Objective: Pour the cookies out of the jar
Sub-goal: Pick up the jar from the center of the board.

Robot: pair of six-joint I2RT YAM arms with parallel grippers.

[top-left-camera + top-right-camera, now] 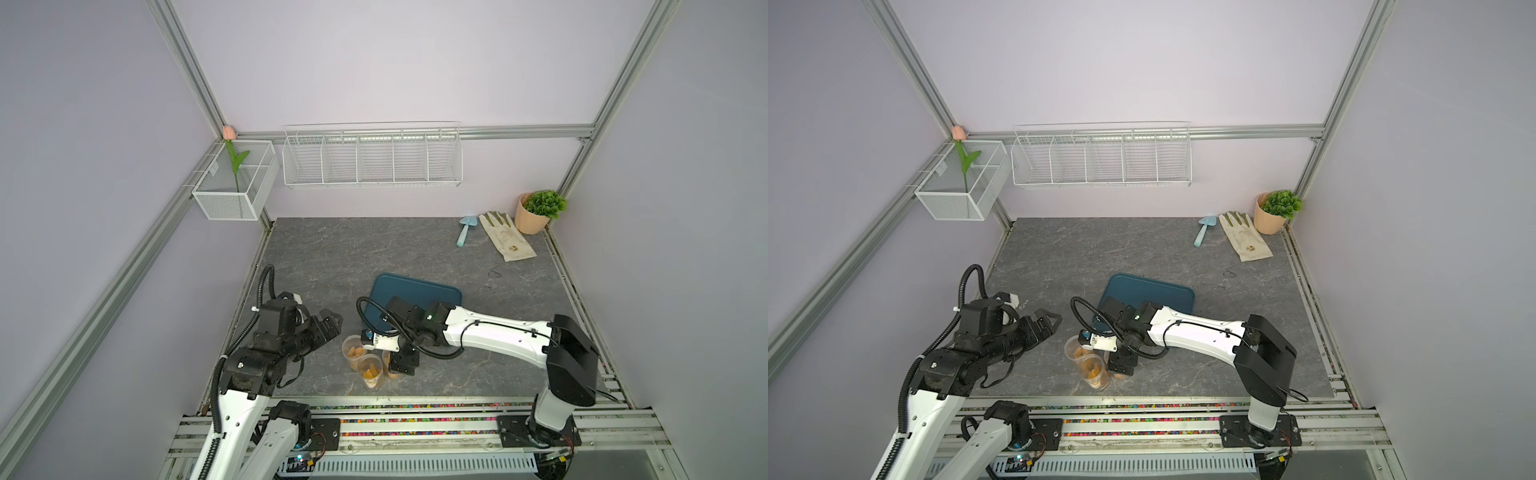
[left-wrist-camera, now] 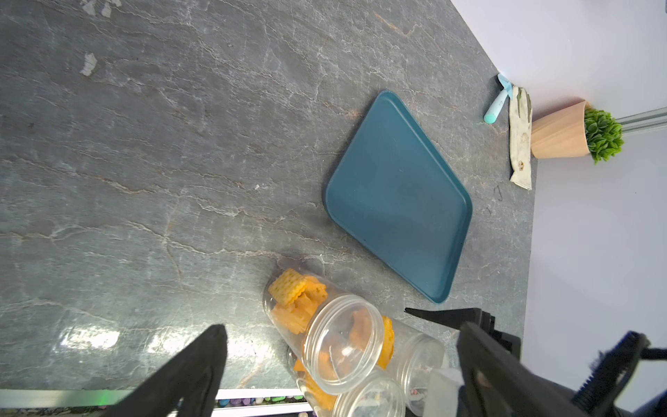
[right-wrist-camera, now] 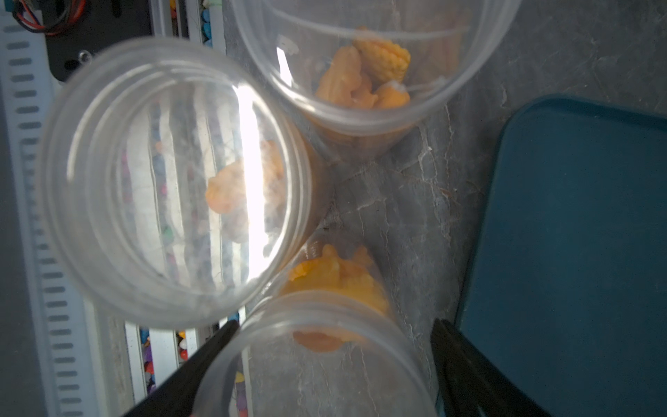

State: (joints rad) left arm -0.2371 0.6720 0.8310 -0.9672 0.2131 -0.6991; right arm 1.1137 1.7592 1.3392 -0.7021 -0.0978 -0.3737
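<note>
Fingers (image 3: pixel 205 361) of the right gripper (image 3: pixel 335 323) are placed astride a clear plastic jar (image 3: pixel 317 307) of orange toy cookies (image 3: pixel 335 281) on the grey table (image 3: pixel 415 202); clamping cannot be told. The left gripper (image 2: pixel 343 326) is spread wide, empty

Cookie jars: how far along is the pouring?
Done: nothing; the teal tray is bare and cookies sit in all three clear jars. In hand: right gripper straddles one jar, grip unclear; left gripper hovers open beside them. Left: lift, tip, pour.
</note>
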